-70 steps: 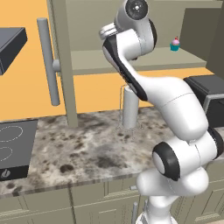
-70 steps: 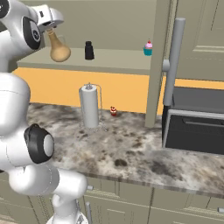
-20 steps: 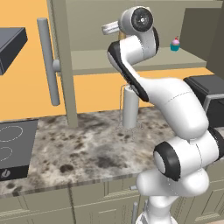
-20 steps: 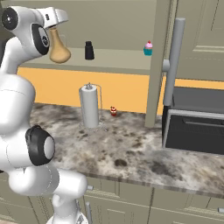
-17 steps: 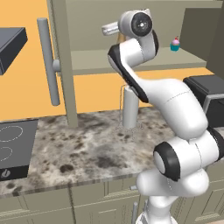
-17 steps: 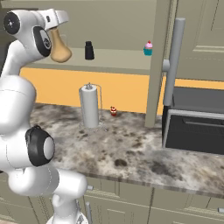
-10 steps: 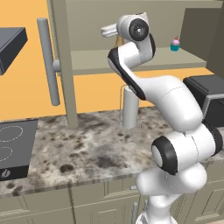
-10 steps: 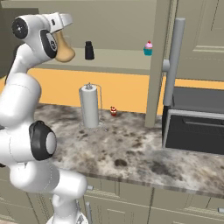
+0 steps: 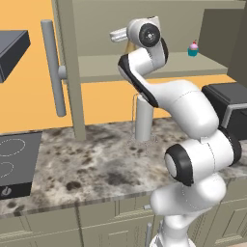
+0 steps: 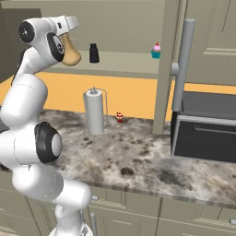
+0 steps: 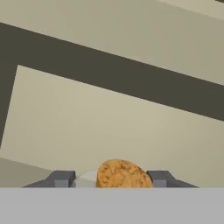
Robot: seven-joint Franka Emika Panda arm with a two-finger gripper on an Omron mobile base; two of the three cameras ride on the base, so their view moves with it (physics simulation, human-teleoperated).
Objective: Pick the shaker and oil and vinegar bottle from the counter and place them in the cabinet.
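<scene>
Your gripper [image 11: 109, 178], jaws clamped on the bottle [image 10: 70, 55], has swung up and tipped toward the cabinet [image 10: 120, 64] shelf beside the shaker [image 10: 94, 53]; set-down looks next.

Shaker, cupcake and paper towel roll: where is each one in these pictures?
shaker [image 10: 94, 53]: right base view, middle of its black body, on the cabinet shelf.
cupcake [image 10: 156, 50]: right base view, between pink top and teal base.
paper towel roll [image 10: 94, 113]: right base view, middle of the roll.
</scene>
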